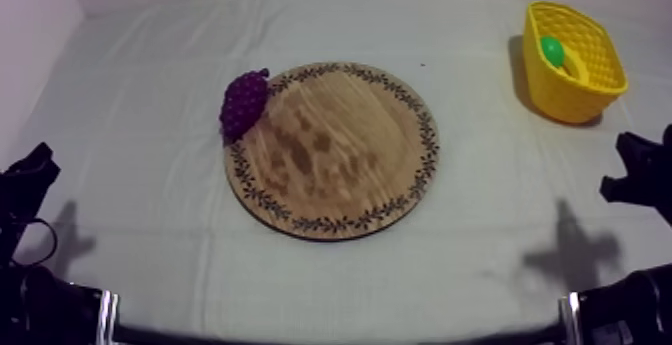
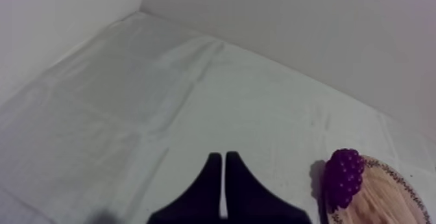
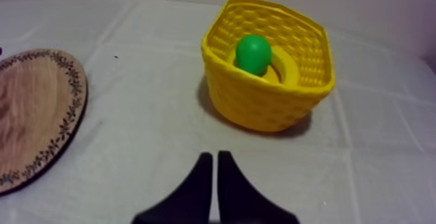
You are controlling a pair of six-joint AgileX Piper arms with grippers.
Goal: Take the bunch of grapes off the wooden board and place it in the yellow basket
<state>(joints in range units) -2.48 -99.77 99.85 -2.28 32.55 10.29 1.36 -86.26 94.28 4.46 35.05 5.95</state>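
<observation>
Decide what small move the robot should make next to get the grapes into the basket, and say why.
Probably reach the left gripper toward the bunch of grapes, opening on the way. The grapes lie on the wooden board's left rim, nearer that arm; it and the right gripper rest shut on nothing, and the yellow basket stands far right.

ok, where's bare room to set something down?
Bare cloth between board and basket; cloth left of the grapes; the strip in front of the board. Most of the board is bare too. Crowded: the basket, with a green fruit inside.
</observation>
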